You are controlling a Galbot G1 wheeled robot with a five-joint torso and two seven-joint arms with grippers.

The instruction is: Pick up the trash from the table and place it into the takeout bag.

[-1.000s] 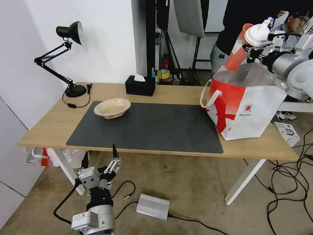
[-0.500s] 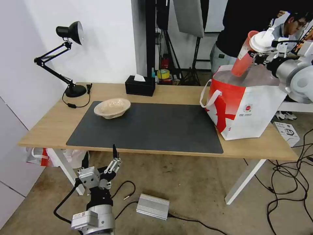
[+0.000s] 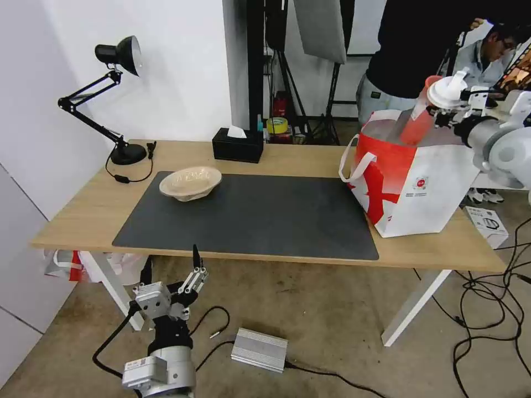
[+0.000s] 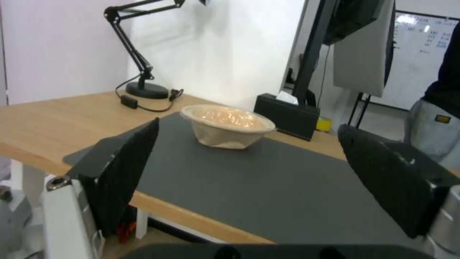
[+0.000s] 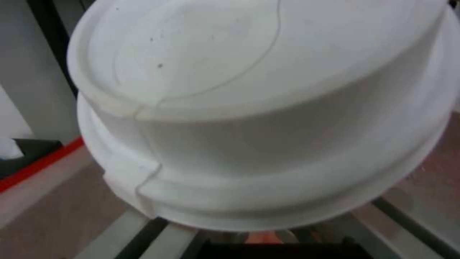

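My right gripper [image 3: 449, 106] is shut on the red drink cup [image 3: 417, 117], tilted, with its white dome lid [image 3: 443, 93] uppermost. The cup's base dips into the open top of the red-and-white takeout bag [image 3: 420, 185] at the table's [image 3: 83, 213] right end. In the right wrist view the lid [image 5: 263, 108] sits very close to the camera. A shallow beige pulp bowl [image 3: 191, 182] rests on the dark mat [image 3: 249, 218] at its far left corner. My left gripper [image 3: 170, 266] is held open in front of the table's front edge, above the height of the table top, and the left wrist view looks past its fingers [image 4: 127, 169] at the bowl [image 4: 228, 124].
A black desk lamp [image 3: 119, 55] and a black tissue box [image 3: 238, 145] stand along the table's back. A person stands behind the bag. On the floor lie a silver box [image 3: 259, 349], cables, a white box [image 3: 487, 222] and a thin plastic bag [image 3: 66, 262].
My right gripper has come down and slightly right with the cup, so its base now sits inside the bag's mouth. The left arm and bowl have not moved.
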